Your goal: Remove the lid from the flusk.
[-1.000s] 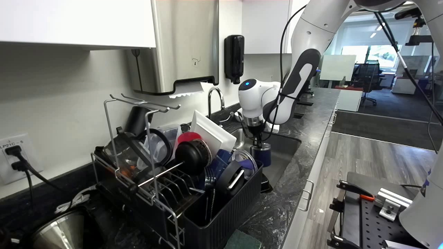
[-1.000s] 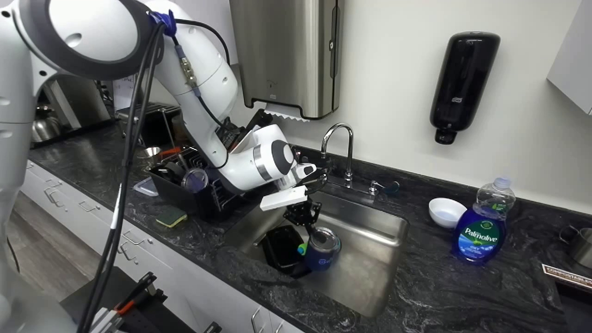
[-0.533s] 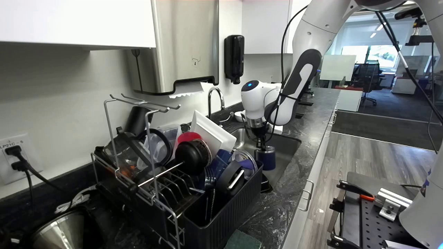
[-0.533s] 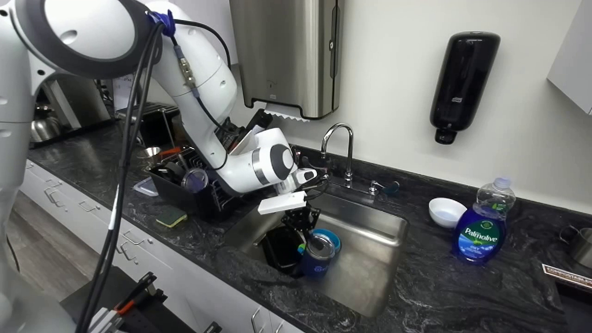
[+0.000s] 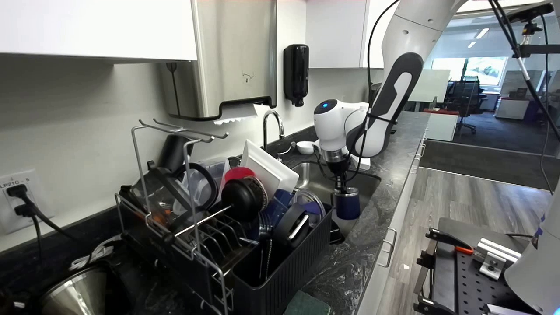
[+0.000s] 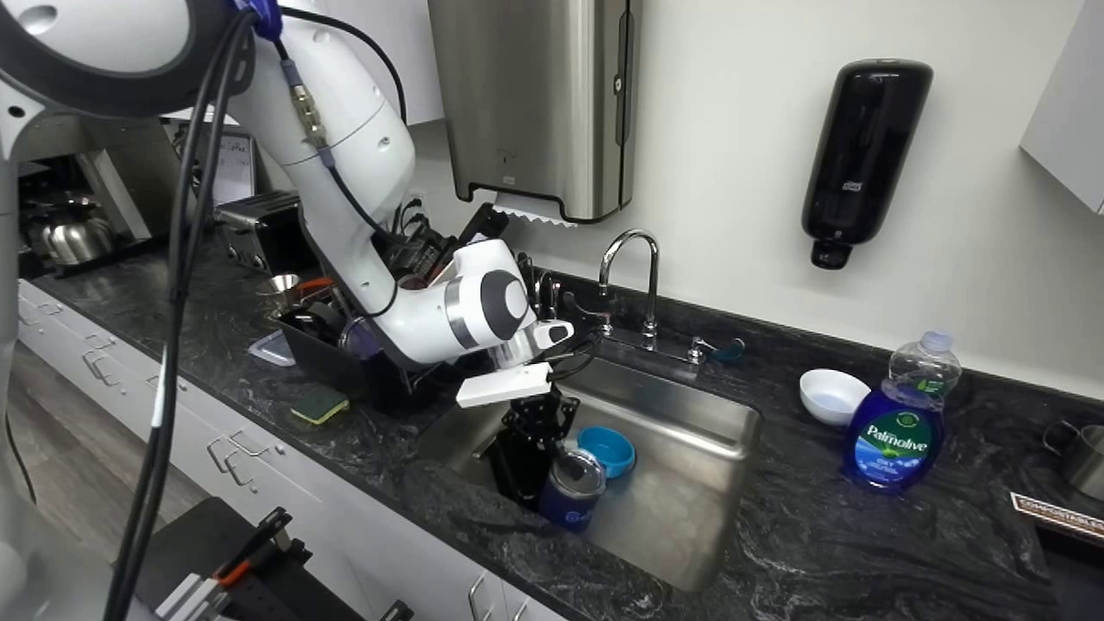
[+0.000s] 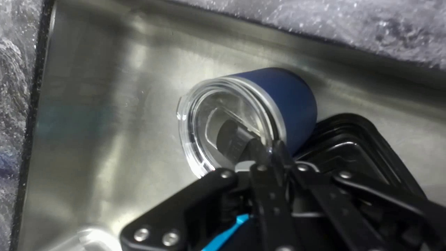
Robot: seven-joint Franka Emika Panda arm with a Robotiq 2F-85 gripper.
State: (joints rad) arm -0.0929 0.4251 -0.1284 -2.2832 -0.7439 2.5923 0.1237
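The jaws stand nearly together, the gripper (image 7: 268, 149) pinching the rim of the clear lid (image 7: 224, 111), which sits on the dark blue flusk (image 7: 292, 101), in or just above the sink (image 7: 150, 115).

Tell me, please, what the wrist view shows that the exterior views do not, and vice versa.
Only the wrist view makes out the ridges on the face of the see-through lid; it is too small for that in both exterior views.

Only the exterior views show the dish rack, the paper towel dispenser, the wall soap dispenser and the white bowl; an exterior view also shows the dish soap bottle.

All share the blue flask, the gripper, the sink, the counter and the black container.
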